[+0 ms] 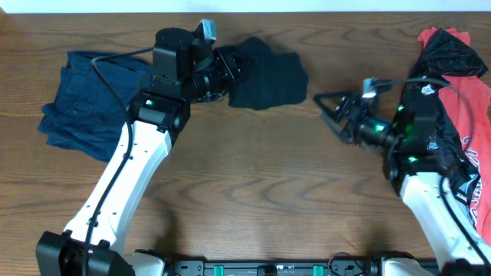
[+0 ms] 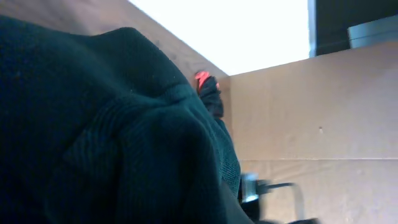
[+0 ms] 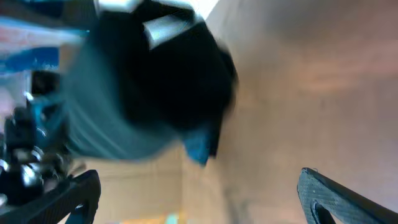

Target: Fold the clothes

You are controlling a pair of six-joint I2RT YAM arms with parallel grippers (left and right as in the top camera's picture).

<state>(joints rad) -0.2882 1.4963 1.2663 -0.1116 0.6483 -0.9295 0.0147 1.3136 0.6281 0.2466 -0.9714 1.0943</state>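
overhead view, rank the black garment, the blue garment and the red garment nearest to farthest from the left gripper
From the left gripper:
1. black garment, right at the gripper, top centre.
2. blue garment, on the far left side, behind the gripper.
3. red garment, at the far right edge.

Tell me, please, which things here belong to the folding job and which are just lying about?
Job: black garment, at the left gripper; blue garment; red and black clothes.
Just lying about: nothing I can make out; the rest is the wooden table.
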